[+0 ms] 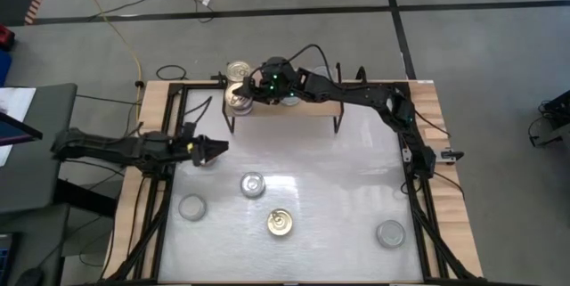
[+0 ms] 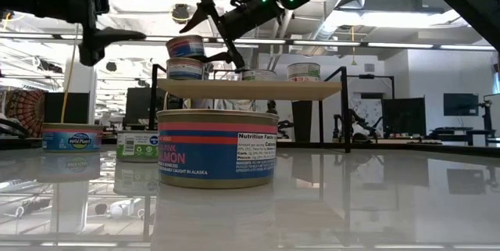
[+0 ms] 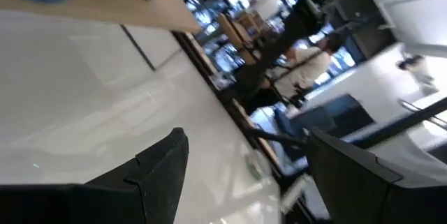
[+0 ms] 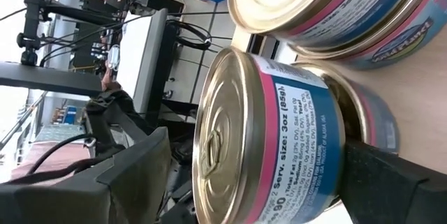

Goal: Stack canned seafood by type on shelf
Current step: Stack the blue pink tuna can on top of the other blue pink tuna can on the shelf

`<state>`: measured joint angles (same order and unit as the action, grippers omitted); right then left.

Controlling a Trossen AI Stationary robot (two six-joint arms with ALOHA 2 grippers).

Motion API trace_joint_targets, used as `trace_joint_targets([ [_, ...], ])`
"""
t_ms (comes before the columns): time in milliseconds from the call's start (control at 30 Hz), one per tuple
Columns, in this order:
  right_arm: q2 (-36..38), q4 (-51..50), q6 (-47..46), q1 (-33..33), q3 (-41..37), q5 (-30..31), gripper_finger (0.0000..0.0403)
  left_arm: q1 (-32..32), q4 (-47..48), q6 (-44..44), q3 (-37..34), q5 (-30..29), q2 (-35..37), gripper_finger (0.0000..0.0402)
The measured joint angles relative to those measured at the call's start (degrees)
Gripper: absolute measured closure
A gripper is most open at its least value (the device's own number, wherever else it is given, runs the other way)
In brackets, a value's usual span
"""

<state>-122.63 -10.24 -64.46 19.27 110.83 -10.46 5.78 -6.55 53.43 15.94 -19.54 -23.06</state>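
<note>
The light-wood shelf [image 1: 312,108] stands at the table's far middle. At its left end, cans stand in stacks of two [image 2: 185,46]. My right gripper [image 4: 255,144] reaches there from the right, open. Its fingers stand on either side of a gold-lidded, pink-and-blue can [image 4: 279,140], which rests on another can [image 4: 374,112]. A gap shows between the lid and the finger beside it. Two more cans [image 2: 258,74] [image 2: 303,71] stand single on the shelf. My left gripper [image 1: 218,148] hovers open and empty at the table's left.
Loose cans stand on the white table: silver-lidded ones [image 1: 253,183] [image 1: 191,207] [image 1: 390,232] and a gold-lidded one [image 1: 280,224]. Free room lies between them and the shelf's black legs [image 1: 338,124]. Dark frame rails run along both table sides.
</note>
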Motion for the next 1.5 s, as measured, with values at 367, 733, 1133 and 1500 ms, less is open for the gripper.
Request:
trace_joint_targets([
  [367,-0.01,-0.02,-0.01,-0.96,0.0,0.0,0.0021,-6.97,-1.7,-2.5,4.76,-6.69,-11.21,0.0127],
  [733,-0.01,-0.02,-0.02,-0.92,0.0,0.0,0.0021,-12.93,1.82,-16.73,15.36,-1.73,-19.11,0.0127],
  [1133,-0.02,-0.04,1.96,-0.92,0.0,0.0,0.0021,-18.8,-2.45,-16.78,16.15,4.76,-27.45,0.0127],
  [1500,-0.02,-0.07,1.36,-0.9,0.0,0.0,0.0021,-18.82,-0.71,-19.77,16.15,2.87,-23.82,0.0127],
])
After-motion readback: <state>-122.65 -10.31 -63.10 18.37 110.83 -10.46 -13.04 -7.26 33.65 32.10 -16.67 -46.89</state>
